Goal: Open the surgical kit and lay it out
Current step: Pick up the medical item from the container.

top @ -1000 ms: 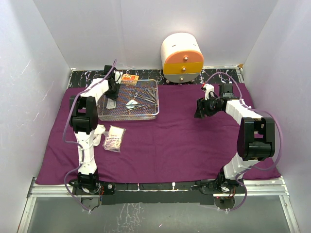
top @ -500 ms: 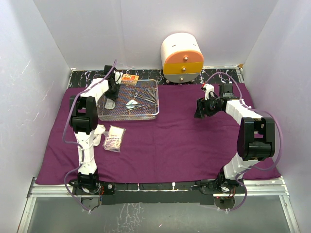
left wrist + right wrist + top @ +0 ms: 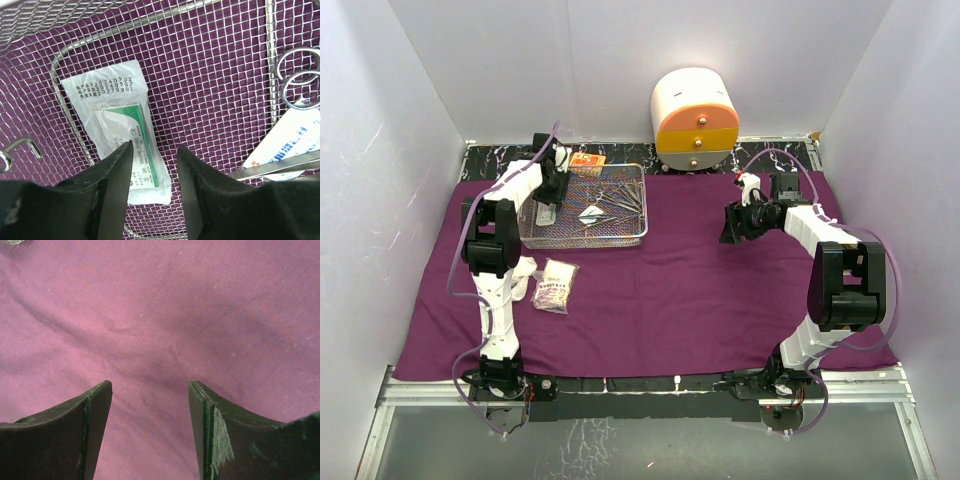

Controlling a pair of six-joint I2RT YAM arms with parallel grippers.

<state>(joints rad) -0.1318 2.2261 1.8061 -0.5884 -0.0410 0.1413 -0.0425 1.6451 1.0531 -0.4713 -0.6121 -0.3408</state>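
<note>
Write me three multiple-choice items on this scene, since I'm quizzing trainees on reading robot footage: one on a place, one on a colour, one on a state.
1. Where on the purple cloth does the wire-mesh tray stand?
A. its far left part
B. its near right corner
C. dead centre

2. What colour is the band on the packet under the left gripper?
A. red
B. green
C. blue

3. How is the right gripper?
A. shut on a packet
B. shut on nothing
C. open over bare cloth

Answers:
1 A, the top view shows the tray to the left, near the cloth's back edge.
2 B, the left wrist view shows a green band on the white packet.
3 C, its own wrist view shows the fingers apart with only cloth between them.
</note>
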